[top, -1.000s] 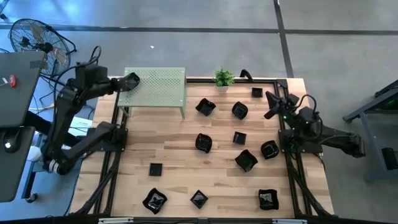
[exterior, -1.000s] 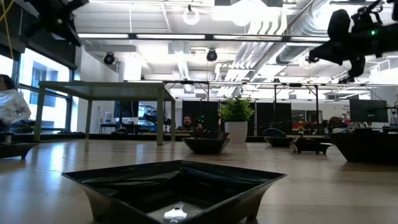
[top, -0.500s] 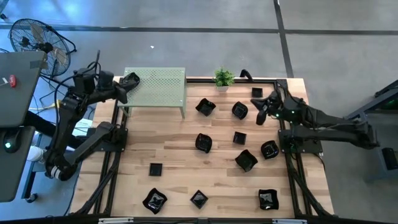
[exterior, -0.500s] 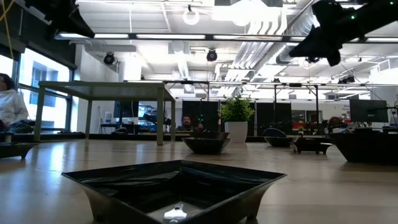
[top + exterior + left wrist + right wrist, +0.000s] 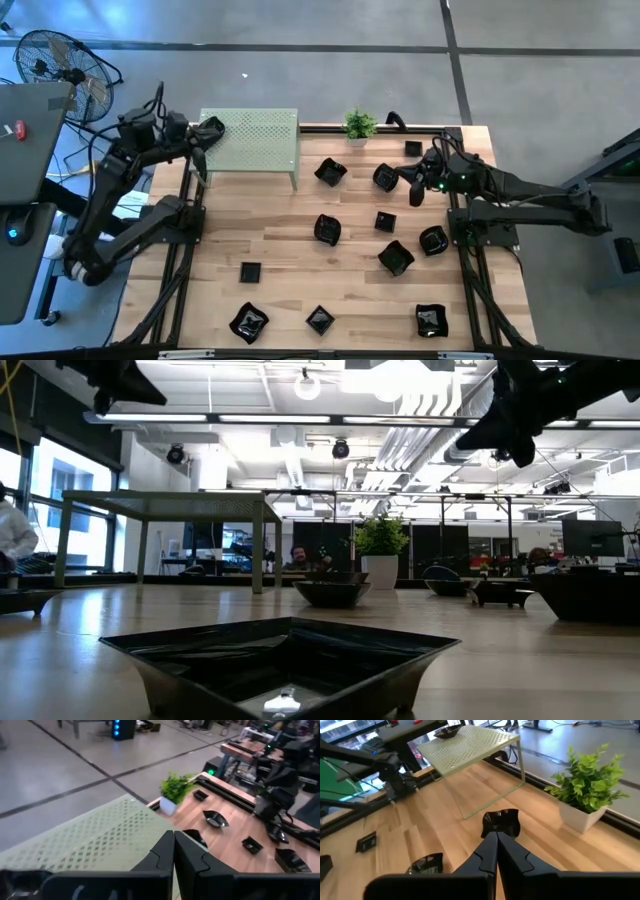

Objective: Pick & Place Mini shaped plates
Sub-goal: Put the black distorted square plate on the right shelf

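Note:
Several small glossy black mini shaped plates lie scattered on the wooden table, among them one (image 5: 330, 170) in front of the shelf, one (image 5: 385, 177) by my right gripper and one (image 5: 290, 660) at the near edge. Another plate (image 5: 212, 127) sits on the left end of the pale green perforated shelf (image 5: 255, 140). My left gripper (image 5: 173, 845) hovers shut and empty above that left end (image 5: 200, 150). My right gripper (image 5: 496, 839) is shut and empty, raised over the far right of the table (image 5: 413, 190), pointing toward the shelf.
A small green potted plant (image 5: 360, 125) stands at the far edge, right of the shelf. A floor fan (image 5: 50, 60) and a dark desk stand beyond the table's left side. Black rails frame the table. A person shows at the left of the low view (image 5: 15, 530).
My right arm has stretched out from its folded pose, carrying its shut gripper toward the table's left, over the plates at the far right. My left wrist has turned and rolled beside the shelf's left end, staying about where it was. No plate has moved.

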